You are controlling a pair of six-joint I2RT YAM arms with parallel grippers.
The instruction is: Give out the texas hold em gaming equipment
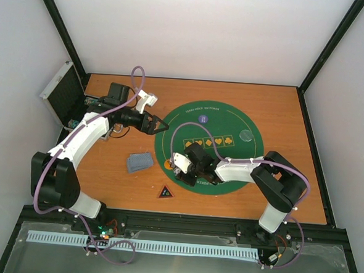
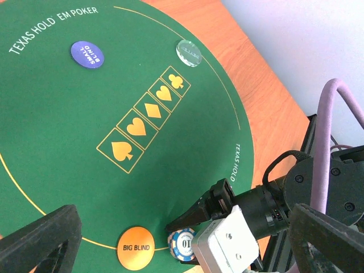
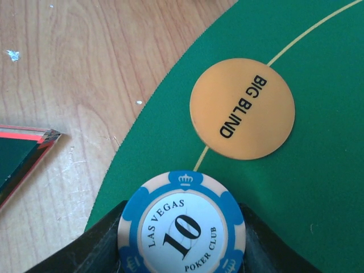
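Right pincer (image 3: 182, 242) is clamped on a blue-and-white chip (image 3: 182, 227) marked "10", one dark finger against each side of it and the chip lying flat, face up. The chip sits over the near-left edge of the round green mat (image 1: 232, 118), just beside the orange BIG BLIND chip (image 3: 242, 108) but not touching it; cannot tell if it rests on the mat or hangs just above it. Left pincer (image 1: 161, 127) is spread wide with nothing between its fingers, and hovers over the mat's left edge, well apart from the held chip. The purple-blue SMALL BLIND chip (image 2: 87, 54) lies flat on the far part of the mat, under the printed title. The clear disc (image 2: 189, 52) lies flat toward the mat's right side, near the row of five printed suit boxes. Off the mat on the wood counter (image 1: 276, 105): a loose pile of grey-blue cards (image 1: 139, 162) left of the mat, backs up, and the dark red-edged triangle (image 1: 165, 192) nearer the arm bases, just off the mat's edge. The silver case (image 1: 60, 92) stands open at the counter's far-left corner.
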